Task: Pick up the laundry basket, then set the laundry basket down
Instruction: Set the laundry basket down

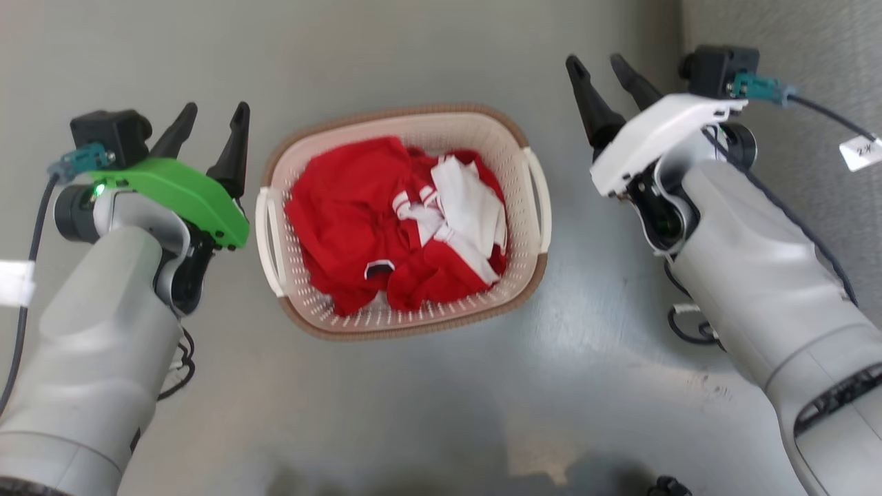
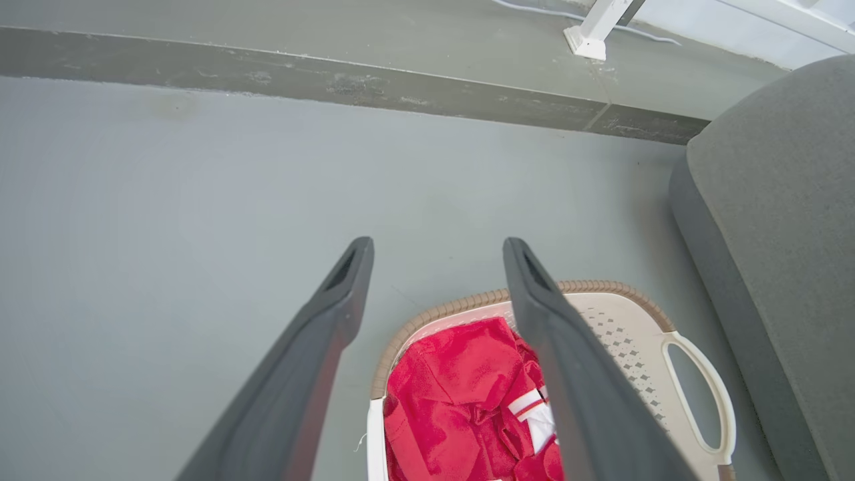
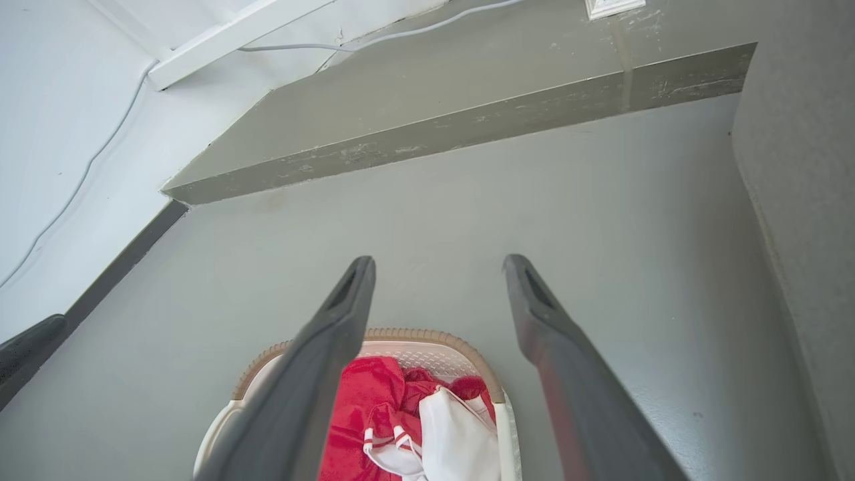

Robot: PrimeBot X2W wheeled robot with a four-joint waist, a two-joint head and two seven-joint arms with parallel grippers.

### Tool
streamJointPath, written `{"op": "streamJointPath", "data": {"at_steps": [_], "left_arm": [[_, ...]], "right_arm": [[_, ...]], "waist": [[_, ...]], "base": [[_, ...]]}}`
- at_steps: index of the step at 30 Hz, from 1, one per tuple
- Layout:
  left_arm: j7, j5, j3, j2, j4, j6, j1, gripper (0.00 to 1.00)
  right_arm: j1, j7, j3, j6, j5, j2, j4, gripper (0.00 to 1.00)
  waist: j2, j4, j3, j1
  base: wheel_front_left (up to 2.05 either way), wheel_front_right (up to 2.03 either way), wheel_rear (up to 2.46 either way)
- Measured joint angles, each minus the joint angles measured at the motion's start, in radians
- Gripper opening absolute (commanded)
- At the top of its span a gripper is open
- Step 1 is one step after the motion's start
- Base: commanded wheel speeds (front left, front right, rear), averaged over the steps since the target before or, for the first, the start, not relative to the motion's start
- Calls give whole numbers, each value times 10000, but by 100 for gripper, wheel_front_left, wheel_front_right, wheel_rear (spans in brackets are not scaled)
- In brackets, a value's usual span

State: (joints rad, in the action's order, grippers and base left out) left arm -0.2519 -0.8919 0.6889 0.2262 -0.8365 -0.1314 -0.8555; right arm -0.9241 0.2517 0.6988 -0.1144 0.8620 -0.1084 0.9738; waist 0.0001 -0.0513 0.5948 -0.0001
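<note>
The laundry basket (image 1: 331,324) stands on the grey floor between my arms, cream-white and perforated with a brown woven rim and white side handles. Red and white clothes (image 1: 396,220) fill it. My left gripper (image 1: 212,117), with a green housing, hangs open just left of the basket's left handle (image 1: 265,238), apart from it. On the other side, my right gripper (image 1: 598,67) is open to the right of the right handle (image 1: 539,196), with a gap between. The left wrist view looks past the open left gripper (image 2: 437,250) at the basket (image 2: 628,327); the right gripper (image 3: 437,267) sits to the right of the basket (image 3: 427,337).
A grey upholstered piece of furniture (image 2: 781,220) stands close to the basket's right side, also along the right edge (image 1: 813,83). A raised grey step (image 3: 467,127) and white wall with cables lie beyond. Bare floor (image 1: 427,406) stretches toward me.
</note>
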Motion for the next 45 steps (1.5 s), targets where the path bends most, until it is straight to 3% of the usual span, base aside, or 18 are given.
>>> {"op": "streamJointPath", "data": {"at_steps": [8,22,36,45], "left_arm": [[0,744,-924,48,861,0,902,100],[0,1718,-2320,-253,2230,12,2964,100],[0,2830,-3448,-546,3772,56,5246,100],[0,3181,-3948,-646,4525,144,6473,100]], "right_arm": [[1043,0,-771,10,-802,-426,-974,100],[2882,2,-2006,121,-2042,-573,-2792,100],[5438,2,-3591,888,-3289,-637,-4838,100],[6572,2,-4023,1003,-3873,-499,-5616,100]], "waist": [[0,-33,-1077,0],[0,69,-2852,0],[0,312,-4764,-1],[0,478,-5699,0]], "base": [[0,0,0],[0,0,0],[0,0,0],[0,0,0]]}}
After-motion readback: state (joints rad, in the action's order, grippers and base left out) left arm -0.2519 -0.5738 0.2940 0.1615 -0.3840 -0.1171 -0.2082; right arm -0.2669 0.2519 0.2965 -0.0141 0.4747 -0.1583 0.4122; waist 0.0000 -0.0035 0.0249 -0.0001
